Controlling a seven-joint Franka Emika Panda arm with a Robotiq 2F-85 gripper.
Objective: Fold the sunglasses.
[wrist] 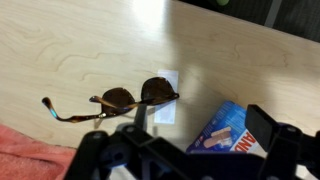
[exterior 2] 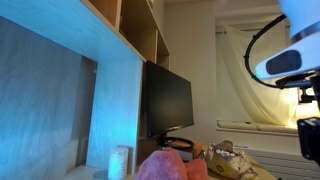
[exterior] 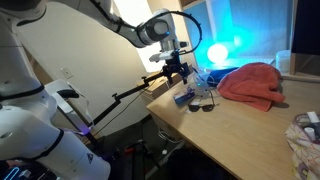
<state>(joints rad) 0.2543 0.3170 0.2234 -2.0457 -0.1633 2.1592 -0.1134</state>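
The sunglasses point(wrist: 130, 98) lie on the wooden table point(wrist: 90, 45), dark lenses side by side, one thin arm stretched out to the left and ending near the red cloth point(wrist: 25, 155). They also show in an exterior view point(exterior: 203, 103) near the table's edge. My gripper point(wrist: 190, 150) hovers above the table, open and empty, its dark fingers wide apart. The sunglasses lie just beyond the fingers, apart from them. In an exterior view the gripper point(exterior: 178, 68) hangs above and behind the sunglasses.
A blue-and-white bandage packet point(wrist: 225, 130) lies below my fingers, right of the sunglasses. A small white slip point(wrist: 167, 95) lies under one lens. The red cloth point(exterior: 250, 85) is bunched on the table. A lamp point(exterior: 217, 52) glows blue at the back.
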